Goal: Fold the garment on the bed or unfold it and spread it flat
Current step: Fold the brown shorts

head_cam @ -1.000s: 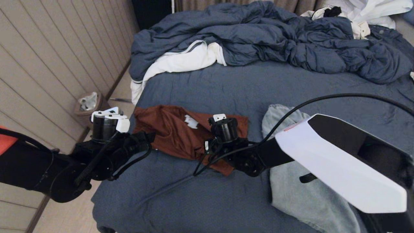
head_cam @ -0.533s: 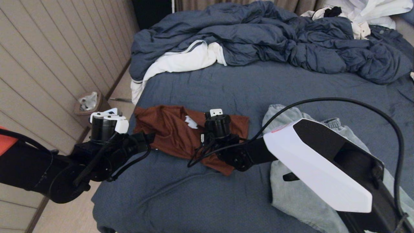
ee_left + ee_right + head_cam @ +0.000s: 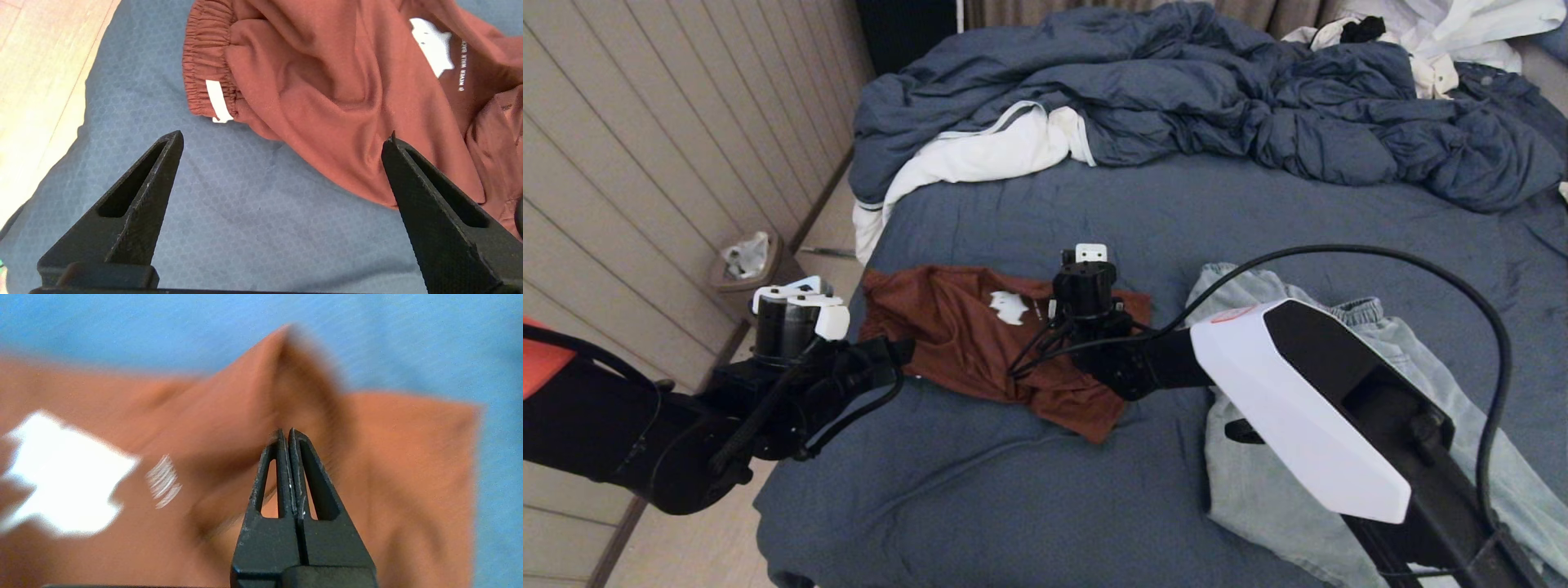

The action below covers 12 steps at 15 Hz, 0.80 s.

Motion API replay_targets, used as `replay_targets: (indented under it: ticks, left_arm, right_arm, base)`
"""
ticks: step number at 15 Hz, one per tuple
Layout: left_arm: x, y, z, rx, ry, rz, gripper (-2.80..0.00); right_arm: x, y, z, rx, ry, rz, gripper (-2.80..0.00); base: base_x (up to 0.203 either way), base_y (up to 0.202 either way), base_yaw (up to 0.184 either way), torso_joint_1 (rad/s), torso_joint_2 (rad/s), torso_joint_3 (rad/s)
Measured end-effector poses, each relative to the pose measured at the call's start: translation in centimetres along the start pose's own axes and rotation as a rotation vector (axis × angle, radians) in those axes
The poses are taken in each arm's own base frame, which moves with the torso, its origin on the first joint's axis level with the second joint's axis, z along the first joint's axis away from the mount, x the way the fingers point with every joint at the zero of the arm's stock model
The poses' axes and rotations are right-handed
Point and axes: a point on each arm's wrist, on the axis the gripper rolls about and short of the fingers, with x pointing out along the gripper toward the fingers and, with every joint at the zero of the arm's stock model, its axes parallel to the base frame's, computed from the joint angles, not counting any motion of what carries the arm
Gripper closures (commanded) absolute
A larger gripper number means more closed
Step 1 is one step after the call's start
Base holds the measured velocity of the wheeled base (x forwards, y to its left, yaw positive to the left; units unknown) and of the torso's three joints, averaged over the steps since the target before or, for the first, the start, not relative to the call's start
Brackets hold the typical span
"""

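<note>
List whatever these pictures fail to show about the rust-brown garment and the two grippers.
- Right gripper: shut on a pinch of the rust-brown garment; motion blur in the right wrist view hides how much fabric it holds.
- Small print beside the white logo: cut short by a fold in the left wrist view.
- Garment's right part: hidden behind the right arm in the head view.
- Left gripper: open above the bed; its height cannot be judged.

Home bedroom, unmade bed (image 3: 1094,220) with rumpled duvet (image 3: 1176,90), scattered clothes, panelled wall (image 3: 645,147), small wastebasket (image 3: 743,265)
</note>
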Motion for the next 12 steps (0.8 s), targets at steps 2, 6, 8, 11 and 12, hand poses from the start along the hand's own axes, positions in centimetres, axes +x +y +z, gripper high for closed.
replay_targets:
  ticks: [2, 6, 8, 11, 12]
  left_arm:
    - [0.0, 0.0, -0.1, -0.001, -0.004, -0.001, -2.80]
    - [0.1, 0.1, -0.3, 0.001, 0.001, 0.003, -2.80]
    - [0.1, 0.1, -0.3, 0.002, 0.004, 0.003, -2.80]
    - [0.1, 0.1, -0.3, 0.002, 0.004, 0.003, -2.80]
    - [0.1, 0.1, -0.3, 0.002, 0.004, 0.003, -2.80]
  right_arm:
    - [1.0, -0.7, 0.0, 0.011, -0.023, -0.070, 0.00]
    - [1.6, -1.8, 0.8, 0.023, -0.037, -0.096, 0.00]
    - [1.3, -2.3, 1.8, 0.030, -0.046, -0.102, 0.00]
    - [0.2, -3.2, 3.1, 0.024, -0.031, -0.099, 0.00]
    - [-0.5, -3.4, 3.2, 0.013, -0.013, -0.083, 0.00]
  base:
    - [0.000, 0.000, 0.000, 0.000, 0.00, 0.000]
    - [0.000, 0.000, 0.000, 0.000, 0.00, 0.000]
    - [0.000, 0.000, 0.000, 0.000, 0.00, 0.000]
    - [0.000, 0.000, 0.000, 0.000, 0.00, 0.000]
    - [0.000, 0.000, 0.000, 0.000, 0.00, 0.000]
